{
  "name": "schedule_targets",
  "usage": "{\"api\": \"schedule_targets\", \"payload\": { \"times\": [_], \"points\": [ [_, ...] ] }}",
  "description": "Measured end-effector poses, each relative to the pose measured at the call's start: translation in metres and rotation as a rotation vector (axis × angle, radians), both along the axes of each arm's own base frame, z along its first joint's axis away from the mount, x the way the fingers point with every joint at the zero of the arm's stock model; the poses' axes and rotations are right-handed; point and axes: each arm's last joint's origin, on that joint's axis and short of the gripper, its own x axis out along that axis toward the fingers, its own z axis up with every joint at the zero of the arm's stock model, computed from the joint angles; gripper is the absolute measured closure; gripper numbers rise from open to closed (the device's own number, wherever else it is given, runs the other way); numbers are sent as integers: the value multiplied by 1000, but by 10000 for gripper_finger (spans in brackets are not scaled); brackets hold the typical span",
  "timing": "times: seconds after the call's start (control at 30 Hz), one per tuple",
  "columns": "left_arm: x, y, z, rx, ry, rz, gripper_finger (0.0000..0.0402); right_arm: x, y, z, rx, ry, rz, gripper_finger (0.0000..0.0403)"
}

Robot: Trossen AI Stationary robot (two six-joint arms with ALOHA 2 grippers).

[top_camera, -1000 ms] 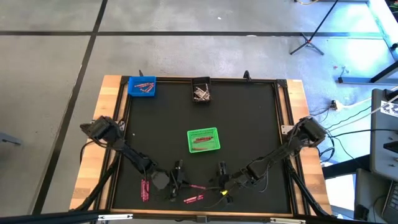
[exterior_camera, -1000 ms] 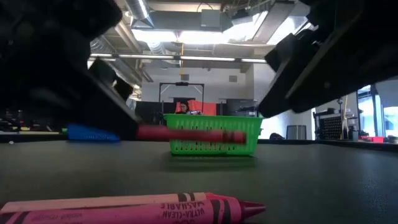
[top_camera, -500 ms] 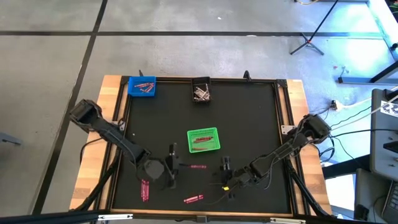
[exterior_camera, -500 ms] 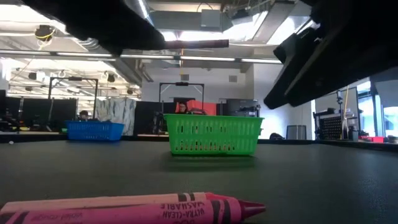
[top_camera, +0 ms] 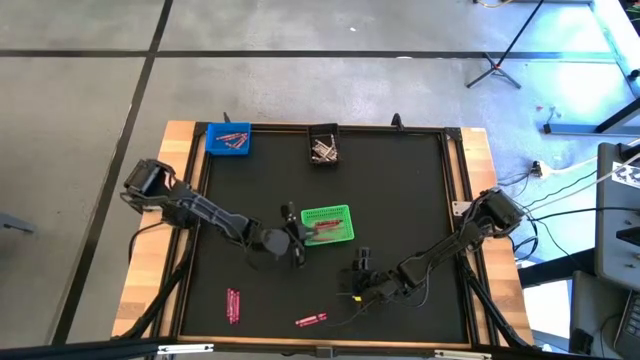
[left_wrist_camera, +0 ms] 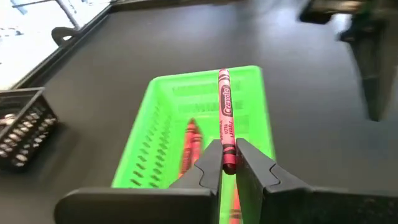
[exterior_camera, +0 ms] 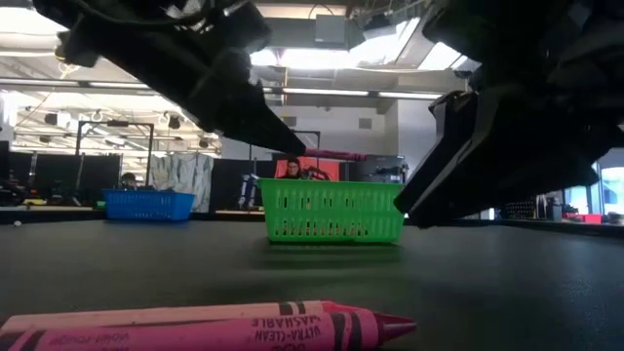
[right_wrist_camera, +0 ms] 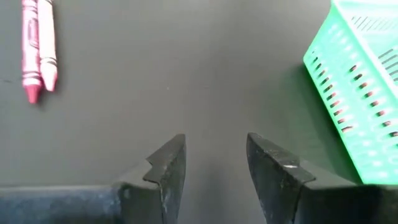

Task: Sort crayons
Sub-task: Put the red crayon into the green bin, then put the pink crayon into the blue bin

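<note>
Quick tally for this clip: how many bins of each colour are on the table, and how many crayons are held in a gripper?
green bin: 1
blue bin: 1
black bin: 1
crayon held in the left gripper: 1
Total: 4

three bins (top_camera: 327, 225), about four loose crayons (top_camera: 233, 305), two arms (top_camera: 205, 210)

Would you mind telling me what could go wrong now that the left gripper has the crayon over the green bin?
The left gripper pinches the crayon only at one end, so it could pivot or slip. The crayon reaches toward the green bin's far wall; released there, it might catch the rim and roll out. The open right gripper waits near the bin and could nudge it.
</note>
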Motion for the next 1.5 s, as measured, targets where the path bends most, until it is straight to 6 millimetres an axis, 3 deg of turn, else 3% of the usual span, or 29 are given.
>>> {"api": "schedule_targets", "payload": {
  "times": [0.17, 0.33, 0.57, 0.93, 1.2, 1.33, 1.5],
  "points": [
    [4, 13, 0, -3, -1, 39, 386, 0, 0, -1, -1, 1, 0, 235],
    [7, 18, 0, -82, 5, -36, 378, 0, 0, -1, -7, -1, 4, 235],
    [7, 19, -2, -145, 25, -96, 348, 2, 1, 1, -16, -25, 4, 235],
    [9, 15, 1, -150, 18, -112, 345, 2, 1, 2, -7, -37, 4, 235],
    [6, -35, 19, -235, -6, -384, 345, 8, 10, 9, 137, -83, 101, 235],
    [-8, -65, 19, -279, 6, -456, 345, 14, 17, 11, 224, -147, 182, 235],
    [-25, -99, 10, -335, 33, -493, 345, 23, 26, -3, 295, -218, 252, 235]
  ]
}}
